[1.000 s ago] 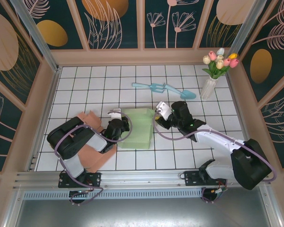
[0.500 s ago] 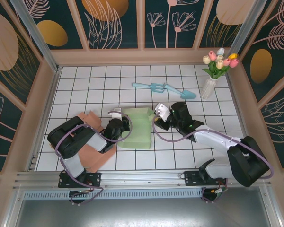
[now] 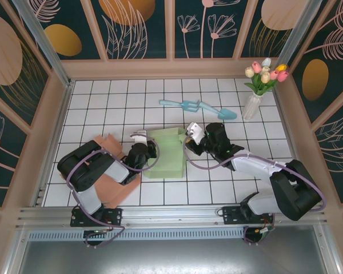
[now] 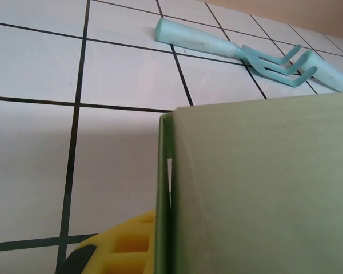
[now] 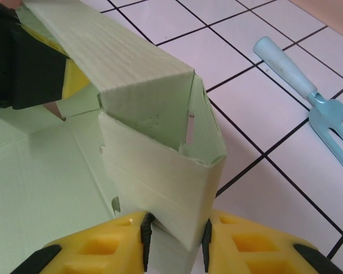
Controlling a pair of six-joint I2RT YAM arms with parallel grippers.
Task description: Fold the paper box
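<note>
While our right gripper [image 5: 176, 238] clamps the paper box [image 5: 151, 151] wall, tugging may tear it; left gripper's [image 3: 146, 150] hold unclear.

no readable txt, no labels, brands, nos. or signs on anything

Garden fork [image 3: 186, 105] beyond box [image 3: 170, 161]

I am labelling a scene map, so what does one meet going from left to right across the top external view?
brown cardboard sheets → left gripper → green paper box → right gripper → vase of tulips
</note>
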